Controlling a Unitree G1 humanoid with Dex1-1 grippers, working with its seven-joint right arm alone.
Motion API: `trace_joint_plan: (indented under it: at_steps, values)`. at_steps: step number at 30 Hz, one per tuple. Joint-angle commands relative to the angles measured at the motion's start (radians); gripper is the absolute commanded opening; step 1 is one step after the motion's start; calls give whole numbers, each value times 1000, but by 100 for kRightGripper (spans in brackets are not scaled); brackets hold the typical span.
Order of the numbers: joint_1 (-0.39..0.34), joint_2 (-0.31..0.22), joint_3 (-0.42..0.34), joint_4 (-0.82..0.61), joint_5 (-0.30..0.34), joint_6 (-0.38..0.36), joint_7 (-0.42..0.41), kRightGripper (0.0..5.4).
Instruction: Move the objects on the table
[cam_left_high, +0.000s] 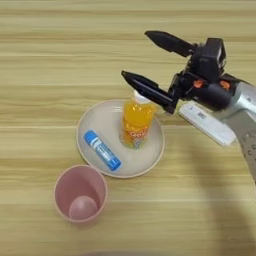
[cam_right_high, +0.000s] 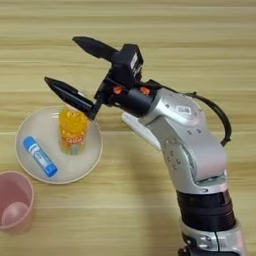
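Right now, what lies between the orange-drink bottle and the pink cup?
In the left eye view, a blue-and-white tube lies on the plate between the orange-drink bottle and the pink cup; past the plate's rim, only bare table.

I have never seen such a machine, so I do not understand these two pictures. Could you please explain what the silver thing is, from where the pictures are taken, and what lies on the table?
The silver thing is a humanoid robot's right arm. Its end effector has two black fingers, spread open and holding nothing. Both pictures come from a camera on the robot's head, looking down, one from each eye.

On the wooden table sits a pale plate. On it stand an orange-drink bottle, upright, and a blue tube, lying flat. A pink cup stands empty in front of the plate. A flat white device lies to the right, partly under the arm.
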Motion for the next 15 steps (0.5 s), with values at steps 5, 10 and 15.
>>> trace_joint_plan:
  at_steps: [5, 10, 15]
  values:
    - [-35, -78, -50, 83, -26, -74, 57, 538]
    - [-13, -84, -24, 127, -64, -99, 89, 538]
    - [13, -80, 20, 148, -98, -117, 119, 538]
